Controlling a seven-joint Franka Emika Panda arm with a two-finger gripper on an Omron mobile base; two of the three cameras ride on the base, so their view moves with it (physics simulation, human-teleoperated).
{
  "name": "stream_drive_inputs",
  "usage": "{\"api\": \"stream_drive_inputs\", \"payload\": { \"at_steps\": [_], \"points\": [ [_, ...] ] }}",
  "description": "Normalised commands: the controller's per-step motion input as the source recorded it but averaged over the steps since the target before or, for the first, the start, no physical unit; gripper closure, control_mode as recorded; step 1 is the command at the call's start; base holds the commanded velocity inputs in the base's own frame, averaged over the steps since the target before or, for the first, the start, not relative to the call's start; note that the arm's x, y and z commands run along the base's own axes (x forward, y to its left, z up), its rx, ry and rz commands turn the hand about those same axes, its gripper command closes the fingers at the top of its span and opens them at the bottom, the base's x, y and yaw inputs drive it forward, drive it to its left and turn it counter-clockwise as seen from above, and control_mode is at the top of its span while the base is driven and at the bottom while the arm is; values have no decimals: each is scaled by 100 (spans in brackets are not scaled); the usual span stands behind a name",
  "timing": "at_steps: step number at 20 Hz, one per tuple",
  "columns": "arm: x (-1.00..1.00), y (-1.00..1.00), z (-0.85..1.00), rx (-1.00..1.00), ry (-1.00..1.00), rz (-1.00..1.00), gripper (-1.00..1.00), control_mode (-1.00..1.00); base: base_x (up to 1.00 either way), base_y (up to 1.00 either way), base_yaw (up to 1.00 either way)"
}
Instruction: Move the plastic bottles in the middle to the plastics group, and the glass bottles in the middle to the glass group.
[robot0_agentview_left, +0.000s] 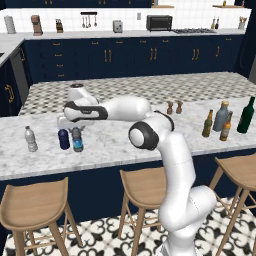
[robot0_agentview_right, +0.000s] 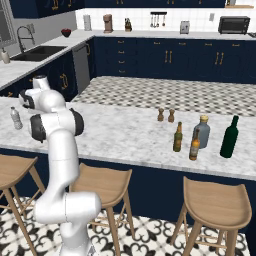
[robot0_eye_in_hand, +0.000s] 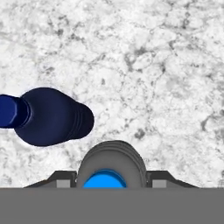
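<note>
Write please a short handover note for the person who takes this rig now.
The jaws straddle the blue-capped bottle, which stands on the counter beside the navy bottle; gripped or not, I cannot tell. The pale bottle stands further left.
Done: one amber bottle and the other amber bottle stand by the grey-blue bottle and green wine bottle.
Left: probably only to release and lift clear.

Glossy white arm (robot0_agentview_left: 175, 165) — rounded segments, dark grey joint discs (one black-banded link).
</note>
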Motion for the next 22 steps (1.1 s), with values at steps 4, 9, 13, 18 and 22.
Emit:
{"api": "stream_drive_inputs", "payload": {
  "at_steps": [4, 9, 13, 18, 22],
  "points": [
    [-21, -45, -36, 0, 0, 0, -100, -100, 0, 0, 0],
    [-10, -8, -3, 6, -1, 0, -100, -100, 0, 0, 0],
    [0, 0, 30, 11, -2, 1, -100, -100, 0, 0, 0],
    [2, -13, 47, 14, -5, 2, -100, -100, 0, 0, 0],
    [6, -35, 53, 13, -7, 0, -100, -100, 0, 0, 0]
  ]
}}
